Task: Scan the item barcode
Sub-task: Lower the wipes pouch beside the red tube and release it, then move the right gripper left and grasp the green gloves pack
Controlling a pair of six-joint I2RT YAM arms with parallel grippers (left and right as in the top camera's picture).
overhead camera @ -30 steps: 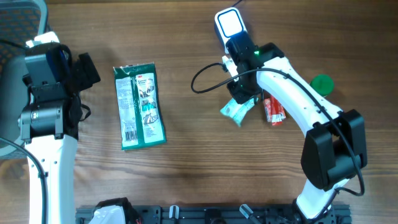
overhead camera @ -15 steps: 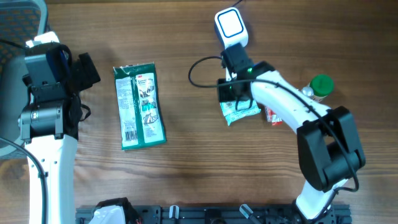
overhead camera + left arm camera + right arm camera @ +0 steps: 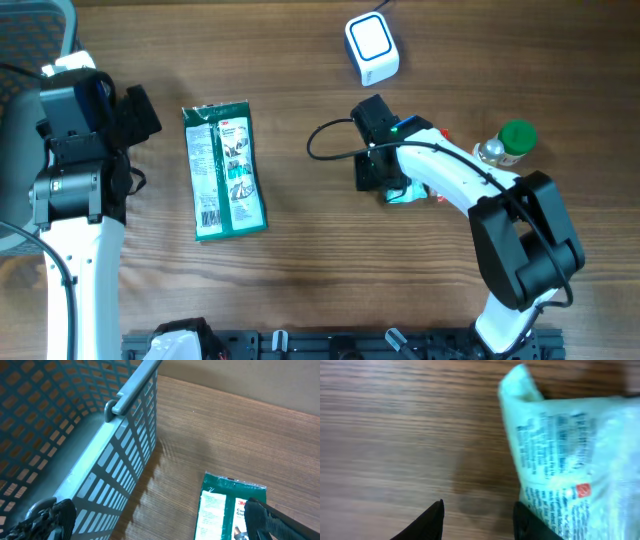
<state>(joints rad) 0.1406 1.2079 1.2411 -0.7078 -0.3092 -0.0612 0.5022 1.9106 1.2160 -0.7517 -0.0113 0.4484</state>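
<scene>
A pale green packet [image 3: 570, 455] with small print lies on the wood, and in the overhead view this packet [image 3: 408, 194] pokes out from under my right gripper [image 3: 385, 178]. In the right wrist view the right gripper [image 3: 480, 520] is open, with bare table between the fingers and the packet against the right fingertip [image 3: 530, 520]. The white scanner [image 3: 371, 47] stands at the back, apart from the gripper. A dark green packet [image 3: 225, 170] lies flat at the left. My left gripper [image 3: 160, 525] hangs wide open and holds nothing, between the basket and the dark green packet [image 3: 227, 510].
A blue mesh basket [image 3: 100, 435] fills the far left. A green-capped bottle [image 3: 512, 140] stands at the right, and a red item [image 3: 438, 192] shows beside the pale packet. A black cable [image 3: 325, 140] loops left of the right gripper.
My right gripper has drawn back from the scanner toward the table's middle and now sits low over the pale packet. Its jaws have widened a little. The left arm has not moved.
</scene>
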